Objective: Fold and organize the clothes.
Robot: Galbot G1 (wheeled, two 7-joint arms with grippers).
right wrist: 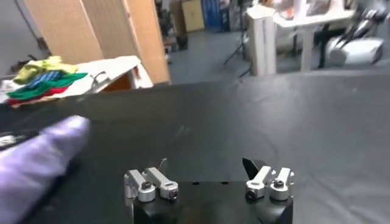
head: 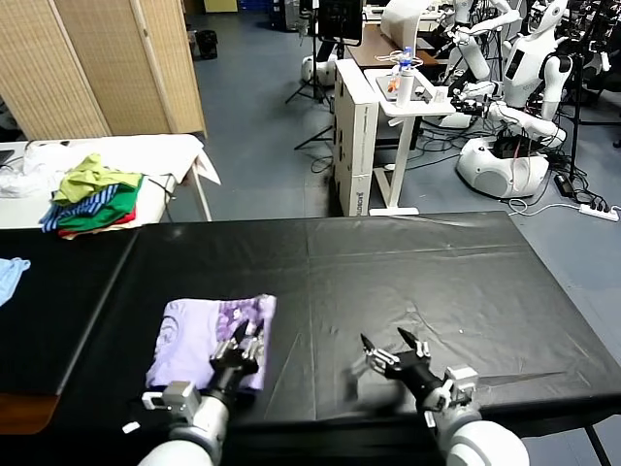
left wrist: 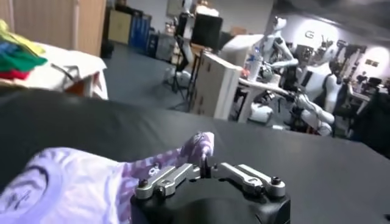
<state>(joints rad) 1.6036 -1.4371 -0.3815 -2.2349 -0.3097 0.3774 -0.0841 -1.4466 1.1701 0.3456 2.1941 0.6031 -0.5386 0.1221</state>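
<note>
Lying on the black table [head: 408,282], the lavender T-shirt [head: 199,340] is folded into a compact rectangle near the front edge on the robot's left side, with a darker purple print showing on its right part. The fabric looks thin and soft, with a rounded, slightly puffy folded edge in the right wrist view. The left gripper [head: 245,342] sits at the shirt's near right corner, over the cloth; in the head view its dark fingers look partly spread, and the left wrist view shows the tips close together, touching the fabric. A raised corner of the shirt is seen pinched between them. The right gripper [head: 395,346] hovers over bare table to the right of the shirt, well apart from it, with its two pointed fingers spread wide and nothing between them.

Behind the table on the left stands a white side table [head: 165,155] bearing a pile of green, yellow, blue and red clothes [head: 92,199]. A small light blue cloth [head: 10,277] is cut off at the left edge. A woven folding screen [head: 116,58] stands behind. Farther back on the right are a white stand [head: 374,136] and several white robots [head: 514,107], with cables on the grey floor. The table covering is smooth, dark and faintly creased.
</note>
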